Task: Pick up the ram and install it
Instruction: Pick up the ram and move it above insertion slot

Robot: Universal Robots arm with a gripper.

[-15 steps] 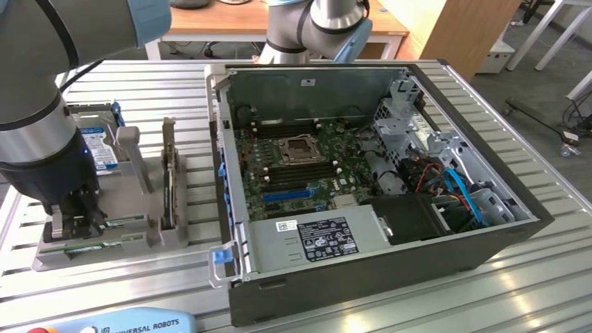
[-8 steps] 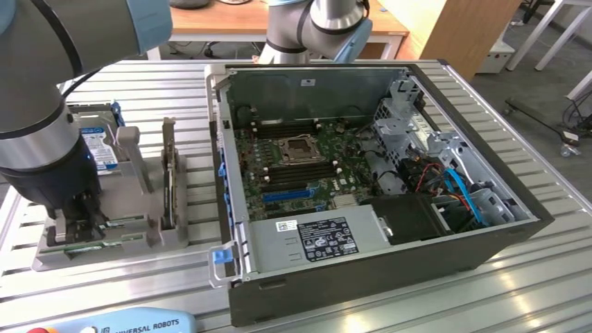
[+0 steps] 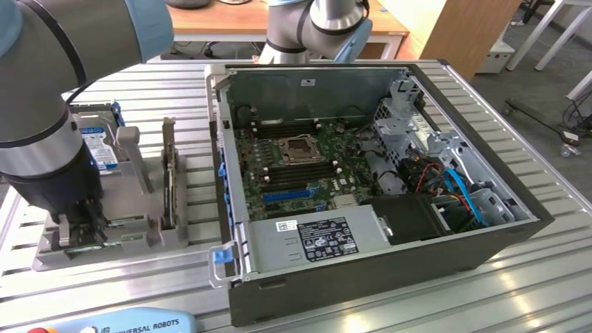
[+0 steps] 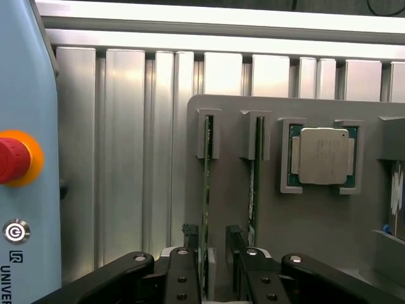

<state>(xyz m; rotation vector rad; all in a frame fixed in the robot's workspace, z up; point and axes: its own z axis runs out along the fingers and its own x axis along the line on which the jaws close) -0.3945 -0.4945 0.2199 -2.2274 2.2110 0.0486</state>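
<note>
Two green ram sticks stand on edge in slots of a grey holder (image 4: 234, 114). My gripper (image 4: 212, 239) is low over the holder, open, and its dark fingers (image 4: 190, 253) stand on either side of one ram stick (image 4: 205, 190) without pinching it. The other ram stick (image 4: 254, 183) stands just outside the far finger. In the exterior view the gripper (image 3: 83, 222) hangs over the front end of the holder (image 3: 120, 253), at that view's left. The open computer case (image 3: 370, 159) lies at the centre, with its motherboard memory slots (image 3: 287, 128) bare.
A silver processor chip (image 4: 323, 155) sits in a holder pocket beside the sticks. A hard drive (image 3: 97, 146) and a dark expansion card (image 3: 168, 173) stand upright in the holder. A blue teach pendant (image 4: 25, 158) with a red stop button lies close by on the slatted aluminium table (image 3: 518, 277).
</note>
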